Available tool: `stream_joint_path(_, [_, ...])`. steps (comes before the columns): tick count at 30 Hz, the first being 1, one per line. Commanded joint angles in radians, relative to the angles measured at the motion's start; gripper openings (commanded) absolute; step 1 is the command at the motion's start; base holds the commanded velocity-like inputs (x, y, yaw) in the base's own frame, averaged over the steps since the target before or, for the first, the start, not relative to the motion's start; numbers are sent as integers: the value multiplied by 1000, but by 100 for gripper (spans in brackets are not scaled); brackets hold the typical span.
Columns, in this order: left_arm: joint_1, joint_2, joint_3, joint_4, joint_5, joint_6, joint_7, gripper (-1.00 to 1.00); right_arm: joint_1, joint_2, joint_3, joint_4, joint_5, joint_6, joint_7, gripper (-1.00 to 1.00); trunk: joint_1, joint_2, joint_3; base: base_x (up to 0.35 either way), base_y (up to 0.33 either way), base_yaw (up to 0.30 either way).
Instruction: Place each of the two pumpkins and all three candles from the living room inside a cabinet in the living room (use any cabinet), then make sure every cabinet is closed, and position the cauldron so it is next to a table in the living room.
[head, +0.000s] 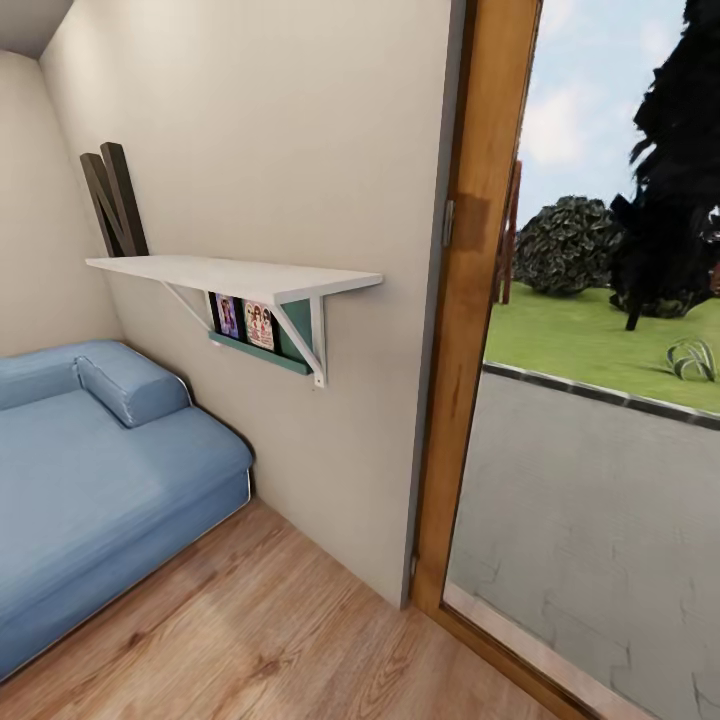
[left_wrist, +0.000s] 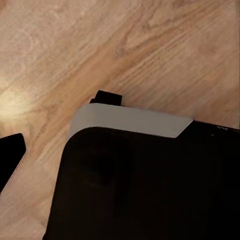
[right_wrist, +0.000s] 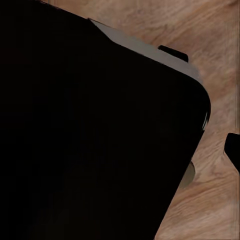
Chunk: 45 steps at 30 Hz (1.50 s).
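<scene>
The head view faced a beige wall (head: 330, 150) carrying a white bracketed shelf (head: 235, 275), with a blue upholstered sofa (head: 90, 480) below on the wood plank floor (head: 270, 640). A wooden-framed glass door (head: 470, 300) showed lawn outside. Both wrist views looked down at the robot's dark base (left_wrist: 145, 190); neither pincer's state could be told.

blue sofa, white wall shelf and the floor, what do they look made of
The blue sofa looks upholstered in matte fabric: soft rounded edges, faint creases on its bolster cushion. The white wall shelf seems painted wood or laminate, flat and matte, on white brackets; the material underneath cannot be told. The floor looks like light brown wood planks with visible grain and a slight sheen.
</scene>
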Motion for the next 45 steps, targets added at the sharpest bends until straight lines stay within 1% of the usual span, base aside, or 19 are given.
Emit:
stream_joint_path(1, [0, -1, 1, -5, 11, -9, 7, 100, 0, -1, 7, -8, 16, 0, 5, 100, 0, -1, -1, 0, 0, 0])
stream_joint_path(8, [0, -4, -19, -45, 50, -49, 46, 100, 0, -5, 47, -22, 55, -39, 44, 100, 0, -1, -1, 0, 0, 0])
stream_joint_path(9, [0, -2, -21, -101, 437, -271, 86, 100, 0, -5, 177, -22, 127, -127, 164, 100, 0, -1, -1, 0, 0, 0])
stream_joint_path(12, [0, 0, -22, -86, 440, -276, 55, 100, 0, -5, 174, -21, 126, -131, 168, 100, 0, -1, -1, 0, 0, 0])
stream_joint_path(16, [0, 1, -22, -78, 443, -278, 32, 100, 0, -5, 173, -21, 125, -141, 171, 100, 0, -1, -1, 0, 0, 0])
stream_joint_path(21, [0, 2, -21, -74, 445, -280, 23, 100, 0, -5, 172, -19, 125, -156, 172, 100, 0, -1, -1, 0, 0, 0])
stream_joint_path(22, [0, 2, -21, -73, 447, -289, 21, 100, 0, -6, 172, -19, 125, -162, 173, 100, 0, -1, -1, 0, 0, 0])
stream_joint_path(32, [1, 5, -20, -72, 448, -303, 20, 100, -1, -6, 172, -13, 125, -174, 173, 100, 0, -1, -1, 0, 0, 0])
stream_joint_path(36, [1, 5, -19, -70, 449, -304, 20, 100, -1, -7, 171, -13, 125, -175, 173, 100, 0, -1, -1, -85, 264, 0])
stream_joint_path(37, [1, 3, -20, -70, 446, -305, 19, 100, -1, -7, 171, -13, 125, -176, 173, 100, 0, -1, -1, -219, 250, 0])
stream_joint_path(45, [1, 5, -20, -70, 449, -305, 19, 100, -1, -7, 171, -13, 125, -176, 173, 100, 0, -1, -1, -252, 242, 0])
